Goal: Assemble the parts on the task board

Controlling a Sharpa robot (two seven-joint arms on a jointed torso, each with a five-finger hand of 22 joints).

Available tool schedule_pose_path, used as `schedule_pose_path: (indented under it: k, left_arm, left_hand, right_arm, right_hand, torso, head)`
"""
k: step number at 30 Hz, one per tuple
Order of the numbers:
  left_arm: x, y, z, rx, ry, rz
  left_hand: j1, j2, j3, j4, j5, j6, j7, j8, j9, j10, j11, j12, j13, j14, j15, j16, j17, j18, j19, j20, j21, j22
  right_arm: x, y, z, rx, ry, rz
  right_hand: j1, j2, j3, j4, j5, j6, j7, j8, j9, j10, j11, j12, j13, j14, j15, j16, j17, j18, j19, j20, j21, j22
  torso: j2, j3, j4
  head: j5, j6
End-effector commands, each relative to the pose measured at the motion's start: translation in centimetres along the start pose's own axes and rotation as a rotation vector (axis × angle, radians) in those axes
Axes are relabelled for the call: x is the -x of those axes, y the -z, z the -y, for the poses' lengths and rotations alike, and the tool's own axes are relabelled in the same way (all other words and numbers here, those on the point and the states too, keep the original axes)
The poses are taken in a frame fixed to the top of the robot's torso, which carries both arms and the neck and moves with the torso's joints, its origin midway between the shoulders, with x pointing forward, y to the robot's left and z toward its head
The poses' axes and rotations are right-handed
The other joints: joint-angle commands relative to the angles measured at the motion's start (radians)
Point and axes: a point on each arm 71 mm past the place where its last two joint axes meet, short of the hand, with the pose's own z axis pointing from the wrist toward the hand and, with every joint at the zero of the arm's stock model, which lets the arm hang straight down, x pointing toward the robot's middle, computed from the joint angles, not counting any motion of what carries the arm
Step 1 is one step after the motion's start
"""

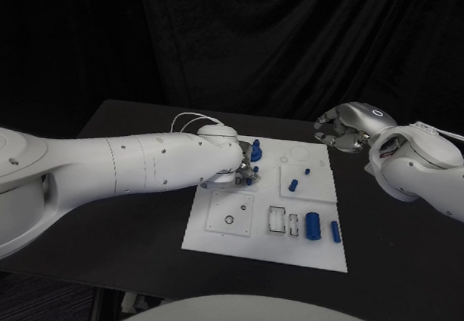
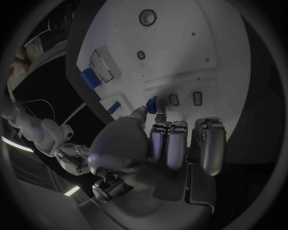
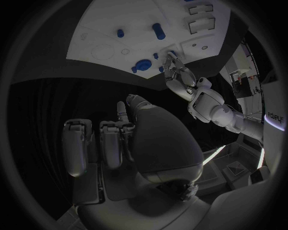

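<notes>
The white task board [image 1: 209, 234] lies mid-table. My left hand [image 1: 237, 167] hovers over the board's far left part, thumb and a finger about to pinch a small blue part [image 2: 153, 104]. A taller blue part [image 1: 255, 150] stands beside that hand. Two small blue parts [image 1: 293, 185] stand on the board's far right part, and a blue cylinder [image 1: 313, 224] and a slimmer blue piece [image 1: 335, 231] lie near its right edge. My right hand [image 1: 344, 129] hangs above the table beyond the board's far right corner, fingers [image 3: 102, 143] curled in on nothing.
The board has round holes [image 1: 229, 220] at its near left and rectangular slots [image 1: 276, 220] beside them. Black table [image 1: 399, 251] surrounds the board on all sides. Black curtain closes the back.
</notes>
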Motion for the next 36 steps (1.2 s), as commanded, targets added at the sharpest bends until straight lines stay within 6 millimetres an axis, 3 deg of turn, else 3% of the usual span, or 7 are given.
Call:
schedule_pose_path:
  k: [1, 10, 17, 27, 36]
  left_arm:
    - [-0.3, 0.0, 0.2, -0.019, -0.008, -0.016]
    - [-0.2, 0.0, 0.0, -0.013, -0.005, -0.014]
    - [-0.2, 0.0, -0.3, -0.009, 0.005, -0.003]
    - [-0.2, 0.2, -0.6, -0.009, 0.015, 0.008]
    - [-0.1, 0.5, -1.2, -0.005, 0.034, 0.028]
  left_hand:
    - [0.002, -0.006, 0.007, 0.000, -0.006, 0.008, -0.001, -0.004, 0.002, 0.108, -0.004, 0.003, 0.263, 0.106, -0.003, 0.003, 0.263, 0.000, -0.007, -0.001, -0.007, 0.091]
    - [0.012, -0.020, 0.067, -0.034, 0.024, 0.014, -0.004, -0.029, 0.016, 0.108, -0.006, 0.003, 0.263, 0.106, -0.004, 0.003, 0.263, 0.000, -0.006, -0.002, -0.009, 0.093]
    - [-0.004, -0.052, 0.162, -0.068, 0.066, 0.024, -0.004, -0.056, 0.036, 0.108, -0.006, 0.003, 0.263, 0.106, -0.005, 0.003, 0.263, 0.000, -0.006, -0.003, -0.012, 0.095]
    - [-0.045, -0.087, 0.270, -0.095, 0.080, 0.037, -0.003, -0.079, 0.064, 0.108, -0.006, 0.003, 0.263, 0.106, -0.005, 0.003, 0.263, 0.000, -0.004, -0.003, -0.014, 0.099]
    - [-0.062, -0.098, 0.302, -0.101, 0.080, 0.043, -0.004, -0.085, 0.074, 0.108, -0.006, 0.003, 0.263, 0.106, -0.005, 0.003, 0.263, 0.000, -0.002, -0.003, -0.014, 0.102]
  right_arm:
    - [-0.1, 0.0, 0.1, -0.019, 0.003, -0.009]
    - [-0.1, 0.0, 0.2, -0.023, 0.005, -0.012]
    - [-0.1, 0.1, 0.3, -0.025, 0.005, -0.012]
    - [-0.2, 0.1, 0.4, -0.027, 0.005, -0.015]
    - [-0.3, 0.2, 0.6, -0.032, 0.006, -0.018]
  right_hand:
    - [0.005, -0.007, 0.006, -0.001, 0.004, 0.003, 0.000, -0.005, -0.001, 0.104, 0.007, 0.003, 0.263, 0.106, 0.008, 0.003, 0.263, -0.003, 0.071, 0.007, -0.005, 0.246]
    - [0.005, -0.008, 0.006, -0.001, 0.004, 0.004, 0.000, -0.005, -0.002, 0.104, 0.007, 0.003, 0.263, 0.106, 0.008, 0.003, 0.263, -0.002, 0.070, 0.008, -0.006, 0.246]
    - [0.005, -0.008, 0.006, -0.001, 0.004, 0.004, 0.000, -0.005, -0.002, 0.104, 0.007, 0.003, 0.263, 0.106, 0.008, 0.003, 0.263, -0.002, 0.070, 0.008, -0.006, 0.246]
    - [0.005, -0.008, 0.007, -0.001, 0.005, 0.004, 0.001, -0.005, -0.002, 0.104, 0.007, 0.003, 0.263, 0.106, 0.008, 0.003, 0.263, -0.002, 0.070, 0.008, -0.007, 0.245]
    - [0.006, -0.009, 0.008, -0.002, 0.006, 0.005, 0.001, -0.005, -0.003, 0.104, 0.007, 0.003, 0.263, 0.106, 0.008, 0.003, 0.263, -0.002, 0.068, 0.008, -0.008, 0.245]
  torso:
    - [0.000, 0.0000, 0.0008]
    - [0.000, 0.0002, 0.0005]
    - [0.000, 0.0000, 0.0018]
    - [-0.001, -0.0003, 0.0014]
    - [-0.001, -0.0005, 0.0012]
  head:
    - [0.000, 0.000]
    - [0.001, 0.000]
    - [-0.003, 0.000]
    - [-0.003, 0.000]
    - [-0.002, 0.000]
